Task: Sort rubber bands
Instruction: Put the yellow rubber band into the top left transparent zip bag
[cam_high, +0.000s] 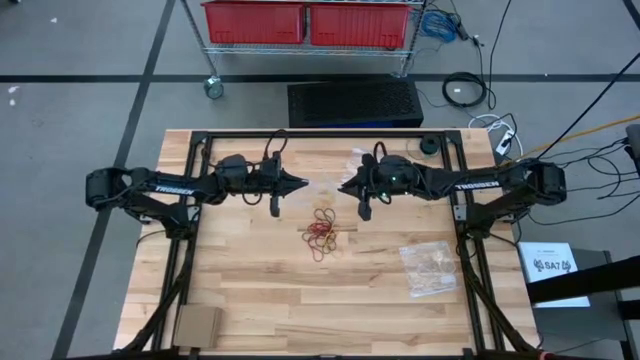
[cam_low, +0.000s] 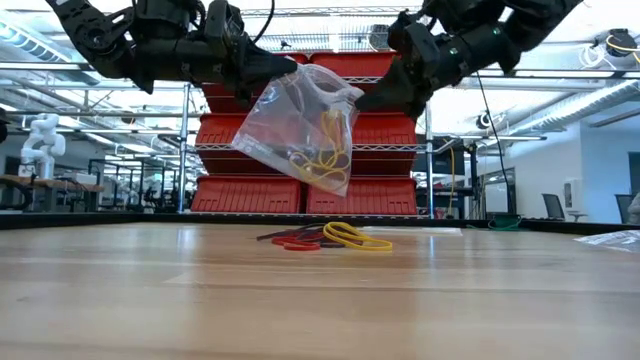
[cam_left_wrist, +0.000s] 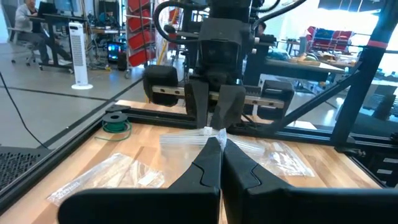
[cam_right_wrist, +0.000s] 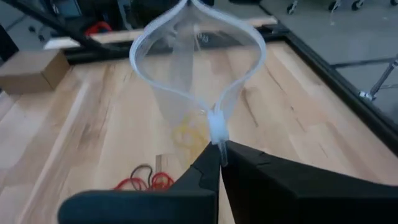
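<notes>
A clear plastic bag hangs in the air over the table's middle, between my two grippers. Its mouth bulges open in a loop, and a few yellow rubber bands lie inside. My left gripper is shut on the bag's left end, and my right gripper is shut on its right end. Below the bag, a small pile of red, yellow and dark rubber bands lies loose on the wood. My left gripper pinches the end of the bag's rim between its two fingertips, coming level from the table's left. The bag hangs below, clear of the table. My right gripper pinches the opposite end of the rim, where the mouth's two sides meet, between its fingertips. It comes from the table's right, slanting slightly down. The bag hangs tilted below the fingers, clear of the pile.
More clear bags lie flat on the table's right side. A small cardboard box sits at the near left corner. A black frame rims the work area. A roll of green wire rests near the far right corner.
</notes>
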